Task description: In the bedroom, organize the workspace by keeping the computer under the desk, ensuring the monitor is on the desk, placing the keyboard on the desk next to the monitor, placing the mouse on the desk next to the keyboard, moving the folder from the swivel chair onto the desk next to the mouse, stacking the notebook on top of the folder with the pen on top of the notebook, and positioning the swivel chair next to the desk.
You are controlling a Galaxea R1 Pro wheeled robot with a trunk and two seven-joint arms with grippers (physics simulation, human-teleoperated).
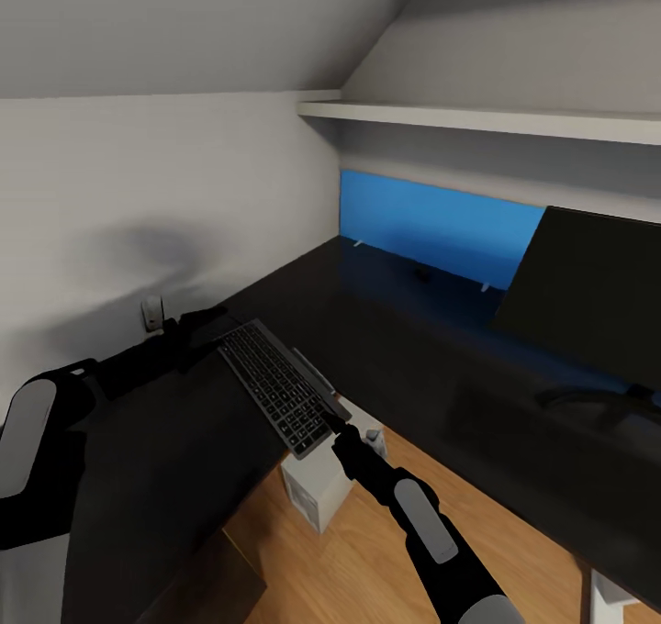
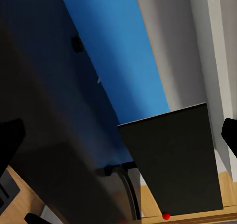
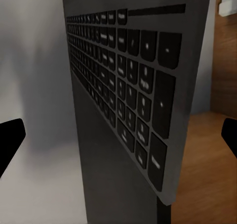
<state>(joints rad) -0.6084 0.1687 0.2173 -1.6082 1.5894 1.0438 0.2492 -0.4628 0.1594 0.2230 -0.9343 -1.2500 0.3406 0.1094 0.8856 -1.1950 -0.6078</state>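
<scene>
You had the right pincer (image 1: 340, 422) wide open at the keyboard's near end; the left pincer's (image 1: 197, 323) state I couldn't tell. Best set the keyboard flat onto the table (image 1: 395, 349) beside the monitor (image 1: 588, 303).

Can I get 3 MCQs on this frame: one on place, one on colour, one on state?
1. Where is the monitor?
A. on the floor
B. standing on the desk, in front of the wall panel
C. on the shelf

2. What colour is the wall panel behind the desk?
A. blue
B. red
C. green

3. How is the keyboard placed?
A. lying flat in the middle of the desk
B. tucked under the monitor
C. sticking out past the desk edge, between the left gripper and the right gripper

Answers: B, the head view shows its base on the desk top by the panel; A, the panel is bright blue in the head and left wrist views; C, one gripper is at each end and floor shows beneath the near end.
</scene>
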